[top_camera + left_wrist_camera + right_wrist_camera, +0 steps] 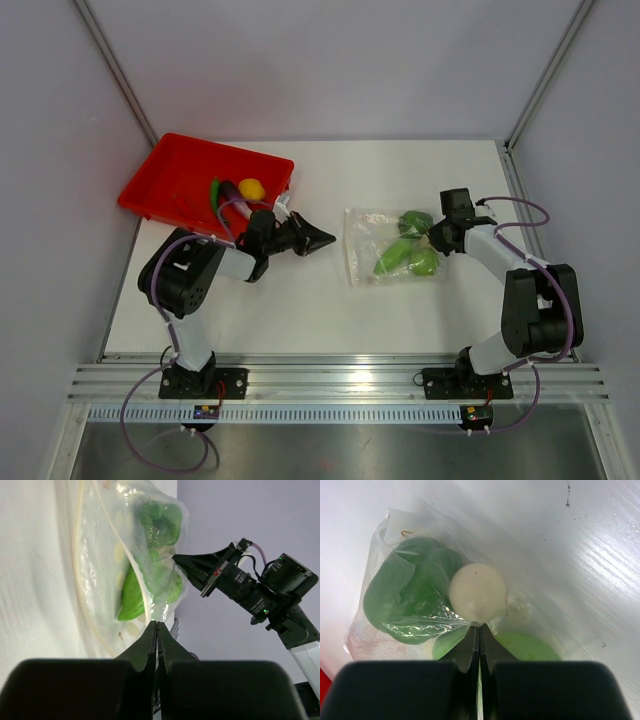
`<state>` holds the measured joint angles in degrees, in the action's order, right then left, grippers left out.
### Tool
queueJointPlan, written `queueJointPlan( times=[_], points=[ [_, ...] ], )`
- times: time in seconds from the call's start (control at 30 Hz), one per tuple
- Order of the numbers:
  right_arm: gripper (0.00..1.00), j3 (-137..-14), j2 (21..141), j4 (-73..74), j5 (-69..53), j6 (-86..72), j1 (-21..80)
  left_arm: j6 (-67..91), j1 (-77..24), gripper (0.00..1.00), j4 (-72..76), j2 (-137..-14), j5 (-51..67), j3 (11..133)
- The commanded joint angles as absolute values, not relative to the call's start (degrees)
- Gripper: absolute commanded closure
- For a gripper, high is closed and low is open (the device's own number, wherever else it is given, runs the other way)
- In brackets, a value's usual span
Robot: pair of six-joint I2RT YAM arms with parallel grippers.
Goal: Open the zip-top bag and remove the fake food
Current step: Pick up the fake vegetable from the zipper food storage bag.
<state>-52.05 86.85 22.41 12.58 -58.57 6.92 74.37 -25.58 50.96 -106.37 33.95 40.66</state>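
Note:
The clear zip-top bag (385, 245) lies flat on the white table, mid-right. Inside it are green fake food pieces (400, 255) (132, 597) (395, 595) and a pale round piece (477, 600). My right gripper (433, 240) (479, 626) is shut on the bag's right edge, with film pinched at its tips. My left gripper (325, 240) (157, 624) is shut and points at the bag's left edge, just short of it, with nothing showing between its jaws. A green piece (215, 192), a purple one (232, 193) and a yellow one (251, 187) lie in the red tray (165, 165).
The red tray sits at the table's back left, behind the left arm. Grey enclosure walls stand on three sides. An aluminium rail (340, 380) runs along the near edge, where both arm bases are bolted. The right arm (250, 590) shows across the bag in the left wrist view.

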Motion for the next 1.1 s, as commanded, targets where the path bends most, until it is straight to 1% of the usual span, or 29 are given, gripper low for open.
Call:
queueJointPlan(
  times=[0.0,0.17,0.27,0.43,0.47,0.5,0.57,0.67,0.73,1.0,1.07],
  points=[
    [1.00,-52.12,85.25,21.97,13.80,-59.33,6.24,69.09,-25.40,1.00,45.00,-104.24,30.59,40.51],
    [1.00,-52.12,85.52,21.88,13.63,-59.33,6.33,67.06,-26.02,1.00,40.00,-107.13,29.53,43.24],
    [1.00,-52.03,85.52,21.53,13.27,-59.15,6.33,67.68,-26.28,1.00,40.34,-108.54,31.11,44.38],
    [1.00,-51.86,86.31,20.83,11.95,-59.06,6.33,65.22,-27.68,0.99,36.04,-111.18,31.46,48.16],
    [1.00,-51.86,86.31,20.74,11.69,-58.98,6.33,65.04,-28.12,0.97,35.25,-111.70,31.90,49.90],
    [1.00,-51.86,86.40,20.74,11.69,-58.97,6.33,64.78,-28.91,0.91,34.55,-112.93,32.51,50.79],
    [1.00,-51.68,86.66,20.48,11.25,-58.97,6.24,64.07,-29.70,0.86,32.53,-113.90,32.78,52.38],
    [1.00,-51.59,86.92,19.78,10.29,-58.89,6.33,63.37,-30.76,0.75,30.95,-115.05,33.92,54.57],
    [1.00,-51.59,87.10,19.78,10.28,-58.89,6.24,62.67,-31.29,0.73,28.84,-116.10,34.45,56.51],
    [1.00,-51.42,86.92,19.60,10.20,-58.80,6.33,63.98,-32.17,0.69,29.45,-118.74,38.05,58.80],
    [1.00,-51.42,86.92,19.51,9.93,-58.80,6.33,63.81,-32.43,0.66,29.09,-119.18,38.93,59.85]
  ],
)
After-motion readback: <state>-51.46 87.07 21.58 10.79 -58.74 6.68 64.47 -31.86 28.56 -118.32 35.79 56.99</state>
